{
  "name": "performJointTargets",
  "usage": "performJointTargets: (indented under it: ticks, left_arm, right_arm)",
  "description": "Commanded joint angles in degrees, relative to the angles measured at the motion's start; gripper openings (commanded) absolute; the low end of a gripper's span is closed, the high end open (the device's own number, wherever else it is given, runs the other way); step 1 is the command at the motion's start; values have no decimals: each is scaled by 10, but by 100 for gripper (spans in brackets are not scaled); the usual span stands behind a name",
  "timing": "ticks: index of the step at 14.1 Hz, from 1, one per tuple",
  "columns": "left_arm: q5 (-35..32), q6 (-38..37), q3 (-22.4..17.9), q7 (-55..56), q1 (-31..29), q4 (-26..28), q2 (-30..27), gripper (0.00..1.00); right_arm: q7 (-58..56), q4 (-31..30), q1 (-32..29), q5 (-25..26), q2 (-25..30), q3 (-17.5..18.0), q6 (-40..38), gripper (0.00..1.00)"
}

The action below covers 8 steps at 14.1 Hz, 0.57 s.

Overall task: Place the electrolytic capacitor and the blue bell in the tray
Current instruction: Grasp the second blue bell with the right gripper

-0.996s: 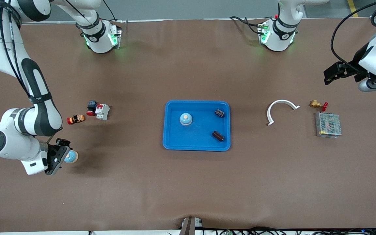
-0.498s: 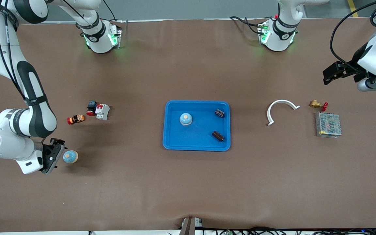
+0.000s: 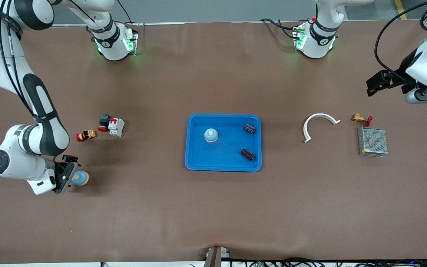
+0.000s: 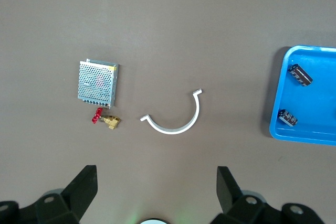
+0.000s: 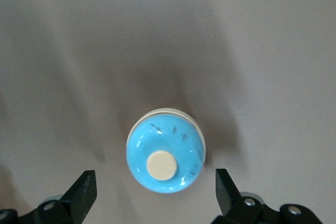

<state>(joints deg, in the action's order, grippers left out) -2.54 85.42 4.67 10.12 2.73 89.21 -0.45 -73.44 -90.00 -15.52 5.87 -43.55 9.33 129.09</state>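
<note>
From the front view, the blue tray (image 3: 223, 142) sits mid-table and already holds a blue bell (image 3: 211, 135) and two dark electrolytic capacitors (image 3: 247, 154), one nearer the front camera than the other. A second blue bell (image 3: 80, 178) stands on the bare table toward the right arm's end, well apart from the tray, and the right gripper (image 3: 66, 174) hangs just beside it. The step in hand looks like lining up on this remaining bell for a pick. The left gripper (image 3: 386, 82) waits in the air at the left arm's end, near a white curved bracket (image 3: 319, 125), a brass valve with a red handle (image 3: 361, 119) and a perforated metal box (image 3: 373, 141). In the left wrist view, the left gripper's fingers (image 4: 83, 184) stand spread and empty over bare table, with the bracket, valve and metal box below. In the right wrist view, the bell sits upright, cream button up, between the parted fingers (image 5: 85, 188) of the right gripper, which hold nothing. The next move likely calls for centring over the bell, lowering so the fingers straddle its rounded body, then closing before carrying it to the tray.
</note>
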Motion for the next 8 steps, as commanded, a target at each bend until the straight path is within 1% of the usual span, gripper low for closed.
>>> performJointTargets:
  ticks: [1,2,4,8]
  left_arm:
    - [8,-2,0,-5,3,-11,7,100]
    - [8,-2,0,-5,5,-11,9,100]
    - [8,-2,0,-5,7,-35,21,100]
    - [7,-2,-1,-3,8,-39,24,100]
  right_arm:
    - [-3,-13,-8,6,5,10,12,100]
    - [-3,-16,-7,6,5,10,16,100]
    - [-1,-20,-6,5,4,10,21,100]
    - [-1,-26,-5,5,3,10,38,100]
